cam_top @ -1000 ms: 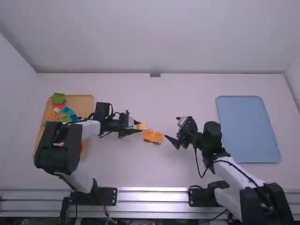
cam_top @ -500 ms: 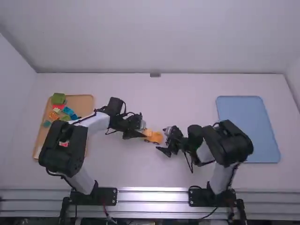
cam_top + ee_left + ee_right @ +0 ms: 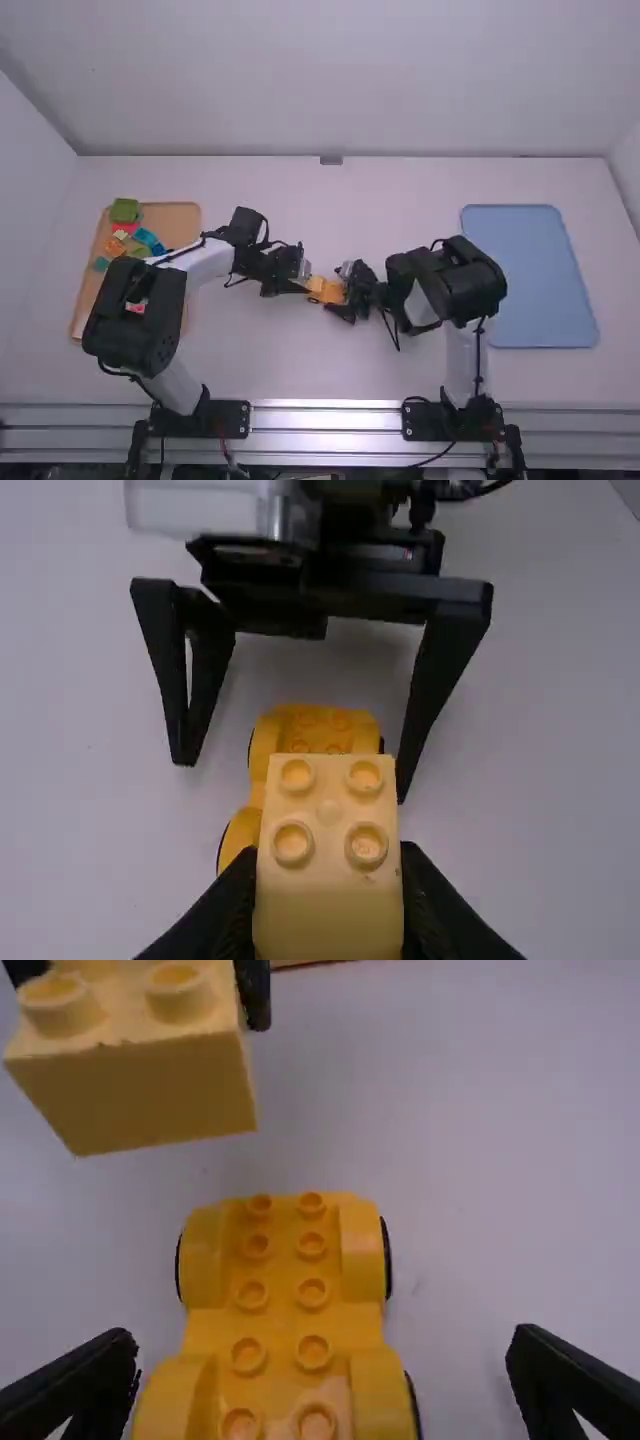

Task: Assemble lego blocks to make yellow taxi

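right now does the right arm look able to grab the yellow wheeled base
Probably yes: the right gripper is open and seems lined up, a finger to either side of the wheeled base. The pale yellow block in the left gripper is close by, but not between those fingers.

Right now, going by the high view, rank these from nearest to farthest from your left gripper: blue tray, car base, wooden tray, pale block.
1. Pale block: held in the left gripper.
2. Car base: on the table, between the two arms.
3. Wooden tray: off to the left.
4. Blue tray: far right.
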